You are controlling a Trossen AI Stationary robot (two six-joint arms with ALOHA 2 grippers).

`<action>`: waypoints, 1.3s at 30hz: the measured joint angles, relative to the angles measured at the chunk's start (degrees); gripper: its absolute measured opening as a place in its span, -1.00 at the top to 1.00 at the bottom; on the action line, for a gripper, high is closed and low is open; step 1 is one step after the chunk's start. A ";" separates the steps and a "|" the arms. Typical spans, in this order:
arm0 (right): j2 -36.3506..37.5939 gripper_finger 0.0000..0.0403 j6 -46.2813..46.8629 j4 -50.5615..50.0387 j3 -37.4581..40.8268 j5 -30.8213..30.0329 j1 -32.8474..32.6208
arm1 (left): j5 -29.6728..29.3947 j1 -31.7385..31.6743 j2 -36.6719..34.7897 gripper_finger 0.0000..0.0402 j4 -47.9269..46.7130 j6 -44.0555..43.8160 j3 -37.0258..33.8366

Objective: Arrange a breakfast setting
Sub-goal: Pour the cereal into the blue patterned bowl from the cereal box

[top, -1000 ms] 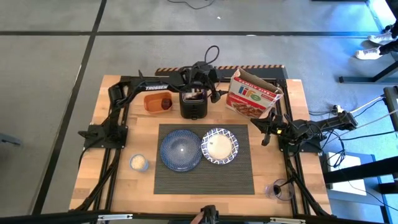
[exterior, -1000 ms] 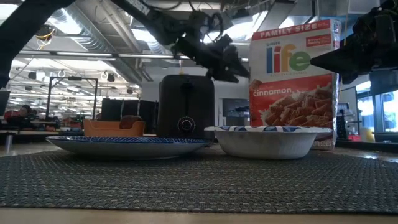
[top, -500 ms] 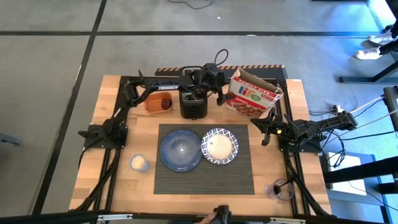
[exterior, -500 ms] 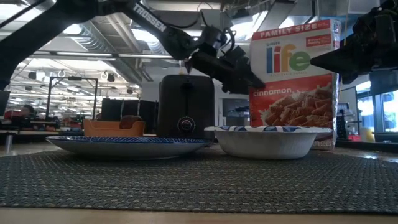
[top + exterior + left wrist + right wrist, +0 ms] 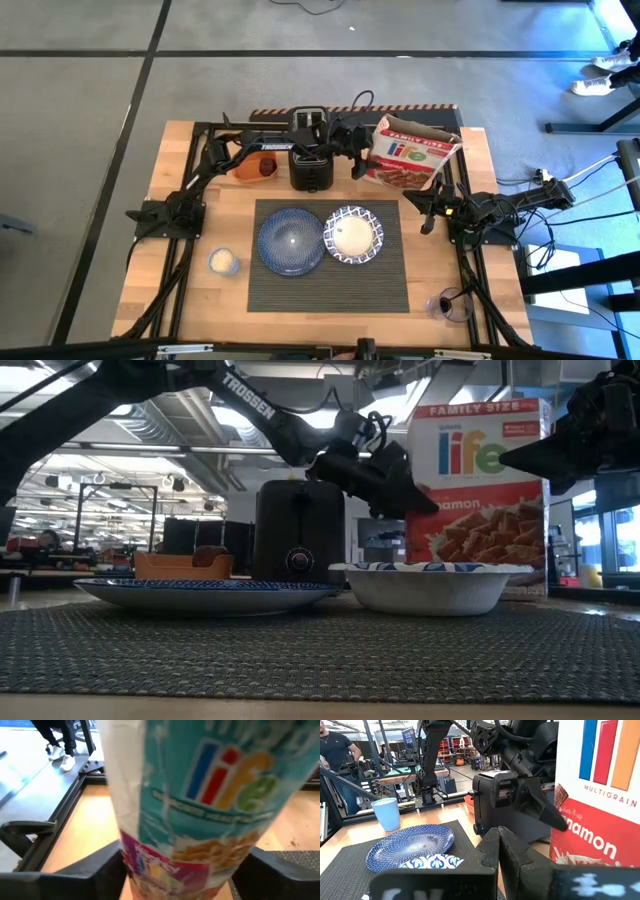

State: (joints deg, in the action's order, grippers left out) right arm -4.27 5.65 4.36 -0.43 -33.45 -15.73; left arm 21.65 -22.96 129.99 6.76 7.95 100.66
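Left gripper (image 5: 366, 160) has swung past the toaster (image 5: 310, 165) and now clamps the cereal box (image 5: 408, 152), tilting it. Right gripper (image 5: 427, 212) stays pinched shut beside the placemat (image 5: 330, 290); bowl (image 5: 353, 235) unmoved.

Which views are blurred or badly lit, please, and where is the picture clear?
Left wrist view: the cereal box fills the frame, strongly blurred. Low view: backlit by ceiling lights, so the toaster and left gripper look like dark shapes; the placemat is sharp. Right wrist view: its own right gripper is soft, the plate clear. High view: evenly lit.
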 joint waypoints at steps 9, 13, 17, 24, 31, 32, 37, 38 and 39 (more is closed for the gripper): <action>0.00 1.00 0.00 0.04 0.00 0.02 -0.02 | -1.27 0.76 0.00 0.67 1.05 3.43 0.00; 0.01 1.00 -0.02 0.09 0.00 0.01 -0.02 | -1.58 1.34 0.00 0.96 1.24 5.07 0.00; 0.01 1.00 -0.02 0.09 0.00 -0.02 -0.02 | -2.99 1.98 0.00 0.98 1.38 5.73 0.00; 0.00 0.97 0.00 0.31 0.00 0.01 -0.02 | -7.48 3.00 -3.34 0.99 -3.35 7.99 -0.03; 0.00 0.46 -1.49 0.64 0.02 1.07 0.00 | -9.57 3.21 -7.36 0.99 -7.06 10.19 -0.04; 0.01 0.36 -2.34 0.92 0.02 1.08 -0.01 | -9.62 3.22 -8.01 1.00 -7.73 10.56 -0.07; 0.02 -0.08 -2.93 1.01 0.02 1.03 0.00 | -10.05 3.26 -9.85 1.00 -8.98 11.35 -0.07; 0.00 -0.15 -2.93 0.63 0.02 0.96 -0.02 | -10.03 3.26 -9.92 1.00 -8.90 11.64 -0.07; 0.00 -0.21 -2.96 0.35 0.02 0.96 -0.01 | -10.12 3.26 -9.98 1.00 -8.91 11.71 -0.07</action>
State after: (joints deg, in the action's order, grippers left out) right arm -4.27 2.69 4.71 -0.40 -32.49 -15.74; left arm 11.53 -19.70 120.02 -2.14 19.66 100.60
